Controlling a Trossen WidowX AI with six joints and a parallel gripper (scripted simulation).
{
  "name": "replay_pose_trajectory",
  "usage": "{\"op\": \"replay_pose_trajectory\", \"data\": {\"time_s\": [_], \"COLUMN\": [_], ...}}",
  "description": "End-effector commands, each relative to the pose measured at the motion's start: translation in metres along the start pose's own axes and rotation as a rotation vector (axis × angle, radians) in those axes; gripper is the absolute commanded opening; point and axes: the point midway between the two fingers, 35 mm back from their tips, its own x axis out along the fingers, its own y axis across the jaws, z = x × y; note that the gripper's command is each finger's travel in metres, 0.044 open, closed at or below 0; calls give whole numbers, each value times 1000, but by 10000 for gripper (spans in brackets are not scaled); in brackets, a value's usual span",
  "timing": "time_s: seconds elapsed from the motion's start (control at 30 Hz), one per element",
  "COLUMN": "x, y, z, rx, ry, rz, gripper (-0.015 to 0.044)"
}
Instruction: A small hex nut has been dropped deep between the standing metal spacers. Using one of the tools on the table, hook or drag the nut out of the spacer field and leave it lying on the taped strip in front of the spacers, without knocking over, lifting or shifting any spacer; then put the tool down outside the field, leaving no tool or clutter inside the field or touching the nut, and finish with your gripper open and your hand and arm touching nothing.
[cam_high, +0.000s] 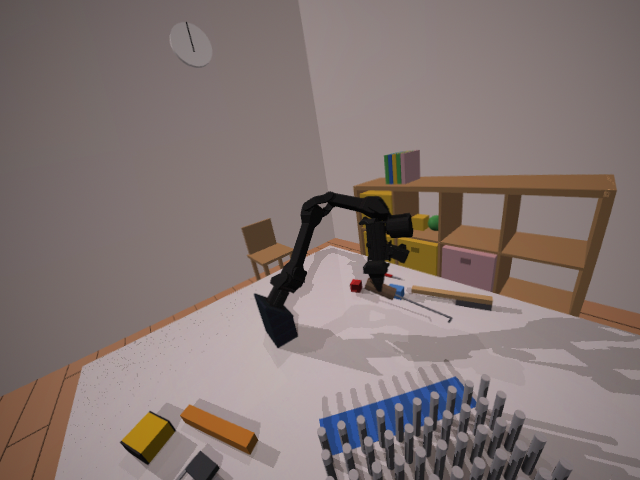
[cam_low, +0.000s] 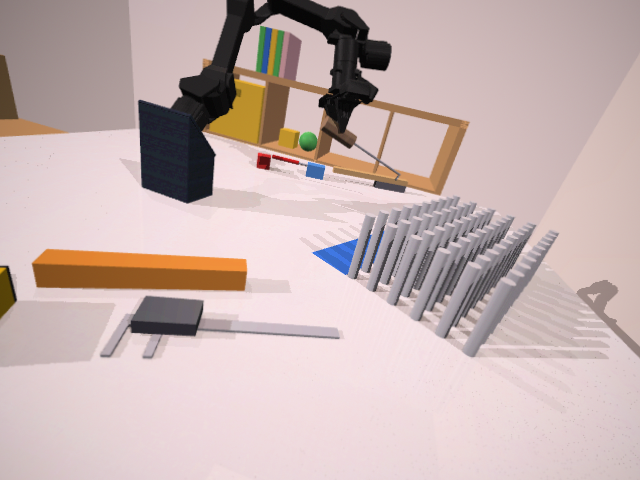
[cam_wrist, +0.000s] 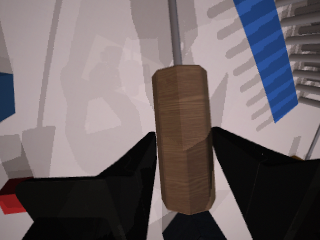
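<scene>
My gripper is shut on the brown wooden handle of a hook tool and holds it above the far part of the table. Its thin metal rod slants down away from the fingers to a small bent tip. The grey spacers stand upright in rows, well away from the tool. The blue taped strip lies in front of them. The nut cannot be made out.
Near the far edge lie a red cube, a blue block, a red-handled tool and a wooden stick with a dark block. An orange bar, yellow block and caliper lie left of the spacers.
</scene>
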Motion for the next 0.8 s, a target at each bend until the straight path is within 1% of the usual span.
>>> {"op": "replay_pose_trajectory", "data": {"time_s": [0.0, 0.77], "x": [2, 3], "y": [-13, -80], "z": [-4, -29], "rx": [126, 876], "ry": [7, -30], "rz": [-36, -221], "gripper": [0, 0]}}
